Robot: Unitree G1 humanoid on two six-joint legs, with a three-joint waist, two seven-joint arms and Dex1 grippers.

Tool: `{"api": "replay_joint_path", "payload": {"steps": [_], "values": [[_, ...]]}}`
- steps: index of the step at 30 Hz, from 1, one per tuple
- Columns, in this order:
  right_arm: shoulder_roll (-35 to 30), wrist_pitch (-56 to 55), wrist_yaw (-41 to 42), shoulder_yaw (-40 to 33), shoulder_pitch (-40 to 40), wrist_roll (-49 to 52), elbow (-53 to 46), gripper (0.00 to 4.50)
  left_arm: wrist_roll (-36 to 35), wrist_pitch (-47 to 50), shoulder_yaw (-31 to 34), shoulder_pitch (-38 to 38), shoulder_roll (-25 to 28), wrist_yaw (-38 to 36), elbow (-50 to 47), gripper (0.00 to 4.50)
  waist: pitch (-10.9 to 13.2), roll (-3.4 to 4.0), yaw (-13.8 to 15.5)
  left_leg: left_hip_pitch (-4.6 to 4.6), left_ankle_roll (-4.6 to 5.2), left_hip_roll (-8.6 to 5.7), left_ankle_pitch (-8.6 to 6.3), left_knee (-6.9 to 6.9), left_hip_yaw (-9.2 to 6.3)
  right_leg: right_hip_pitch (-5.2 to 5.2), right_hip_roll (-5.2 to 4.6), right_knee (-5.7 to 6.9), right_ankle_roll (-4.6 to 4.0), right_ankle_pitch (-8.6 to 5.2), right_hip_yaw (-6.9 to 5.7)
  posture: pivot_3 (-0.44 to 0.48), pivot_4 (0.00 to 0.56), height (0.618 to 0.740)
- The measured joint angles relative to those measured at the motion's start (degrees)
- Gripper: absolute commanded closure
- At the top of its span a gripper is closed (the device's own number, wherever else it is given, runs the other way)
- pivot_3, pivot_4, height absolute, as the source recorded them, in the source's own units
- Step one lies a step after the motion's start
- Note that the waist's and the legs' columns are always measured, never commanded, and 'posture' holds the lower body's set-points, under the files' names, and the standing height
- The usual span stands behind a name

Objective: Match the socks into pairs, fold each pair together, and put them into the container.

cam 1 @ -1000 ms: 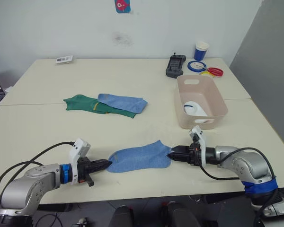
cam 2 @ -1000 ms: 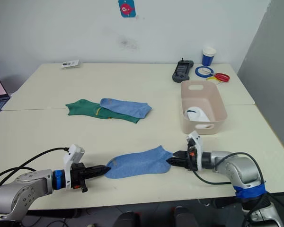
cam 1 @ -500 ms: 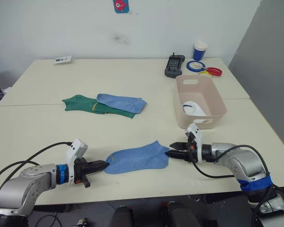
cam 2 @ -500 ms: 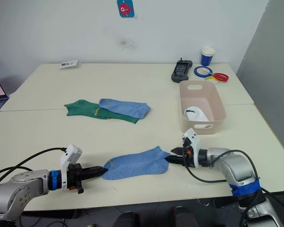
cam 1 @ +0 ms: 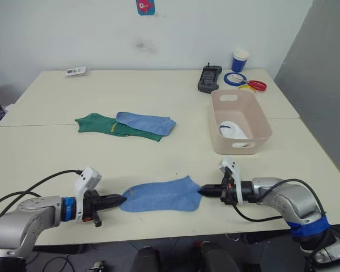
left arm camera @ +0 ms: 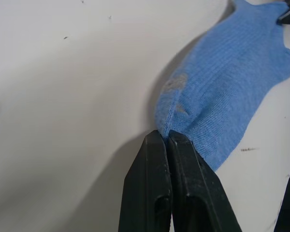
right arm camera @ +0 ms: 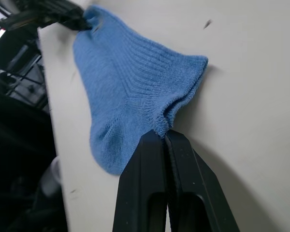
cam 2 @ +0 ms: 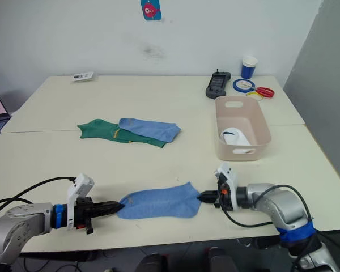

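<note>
Inside the bin, at the right of the table, something white with a dark line lies partly hidden by the near wall; whether it is one sock or two cannot be told. Farther left, a green sock is partly covered by a second blue sock, so its full outline is hard to make out.

The left gripper is clenched on one end of the near blue sock; in the left wrist view its fingers press together with a fold of cloth pinched at the tips. The right gripper is likewise clamped on the opposite end, fingers closed on the edge.

The sock lies flat near the front edge, its long axis running left to right between the two grippers.
</note>
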Motion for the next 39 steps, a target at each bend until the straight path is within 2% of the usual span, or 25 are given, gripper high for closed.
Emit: {"api": "replay_joint_path", "payload": {"steps": [22, 23, 25, 31, 34, 36, 37, 39], "values": [[1.7, 1.5, -3.5, -1.7, -1.4, 0.2, 1.6, 4.48, 0.4, 0.5, -1.2, -3.7, -1.8, 1.3, 1.2, 4.50, 0.0, -0.01, 0.0, -0.05, 0.00, -0.02, 0.00, 0.00, -0.01, -0.03, 0.00, 0.00, 0.00, 0.00, -0.02, 0.000, 0.150, 0.740], [1.7, 1.5, -3.5, -1.7, -1.6, 0.2, 1.8, 4.26, 0.4, 0.5, -1.3, -3.8, -1.9, 1.3, 1.4, 4.50, 0.0, -0.01, 0.0, -0.06, 0.00, -0.02, 0.00, 0.00, 0.00, -0.03, 0.00, 0.00, 0.00, 0.00, -0.02, 0.000, 0.150, 0.740], [1.7, 1.6, -3.5, -1.8, -1.8, 0.2, 2.0, 3.81, 0.4, 0.4, -1.3, -3.8, -2.0, 1.3, 1.6, 4.06, 0.0, -0.01, 0.0, -0.06, 0.00, -0.02, 0.00, 0.00, 0.00, -0.03, 0.00, 0.00, 0.00, 0.00, -0.02, 0.000, 0.150, 0.740], [1.4, 1.8, -3.5, -3.1, -2.4, 0.4, 2.6, 1.71, -0.5, -0.2, -0.8, -2.8, -2.0, 0.1, 1.5, 2.29, 0.0, -0.01, 0.1, -0.04, 0.00, -0.03, 0.00, 0.00, -0.01, -0.02, 0.00, 0.00, 0.00, 0.00, -0.02, 0.000, 0.150, 0.740], [-0.8, 0.3, -3.4, -5.1, -2.4, 0.0, 2.6, 0.61, -0.4, -2.0, 2.4, -2.4, -1.8, 0.6, 4.2, 1.33, 0.0, -0.01, 0.0, -0.03, 0.00, 0.00, 0.00, 0.00, -0.01, -0.03, 0.01, 0.01, 0.00, 0.00, -0.03, 0.000, 0.150, 0.740], [-2.2, -2.9, -2.8, -6.0, -2.0, -0.9, 2.1, 0.60, 0.4, -3.8, 5.2, -2.4, -1.9, 2.4, 4.9, 0.72, 0.0, 0.00, 0.0, -0.06, 0.00, 0.00, 0.00, -0.01, -0.02, -0.06, 0.01, 0.00, 0.00, 0.00, -0.05, 0.000, 0.150, 0.740], [-2.8, -4.8, -2.4, -5.9, -1.8, -1.4, 1.6, 0.60, 0.3, -4.2, 6.4, -2.6, -2.0, 2.9, 4.7, 0.72, 0.0, -0.01, 0.1, -0.07, 0.00, 0.00, 0.00, -0.01, -0.02, -0.05, 0.01, 0.00, 0.00, 0.00, -0.05, 0.000, 0.150, 0.740], [-3.9, -9.9, -0.6, -4.8, -1.2, -3.4, -1.1, 1.04, -1.3, -4.3, 8.4, -2.9, -3.0, 3.7, 1.7, 0.94, 0.0, -0.01, 0.1, -0.10, 0.00, -0.02, 0.00, -0.01, 0.00, -0.06, -0.02, -0.03, 0.01, 0.00, -0.03, 0.000, 0.150, 0.740]]}}
